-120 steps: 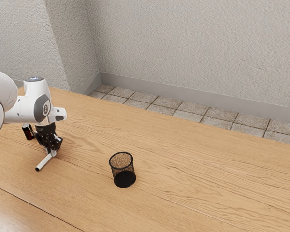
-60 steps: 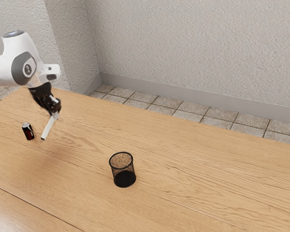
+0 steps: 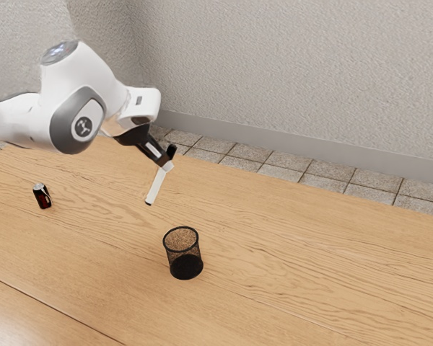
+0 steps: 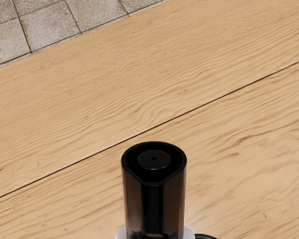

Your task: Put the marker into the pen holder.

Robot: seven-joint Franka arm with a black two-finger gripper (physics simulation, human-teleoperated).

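Fingers (image 3: pixel 167 166): I have them closed around the marker (image 3: pixel 156 187).
Marker: tilted, white length below them, seemingly clear of the surface (image 3: pixel 296 274).
Pen holder (image 3: pixel 185 251): upright, lower than my fingers.

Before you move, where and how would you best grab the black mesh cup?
I'd pinch the mesh cup by its rim from above, one finger inside and one outside, because it stands upright with an open top and thin-looking wall. The marker in my gripper should probably go first.
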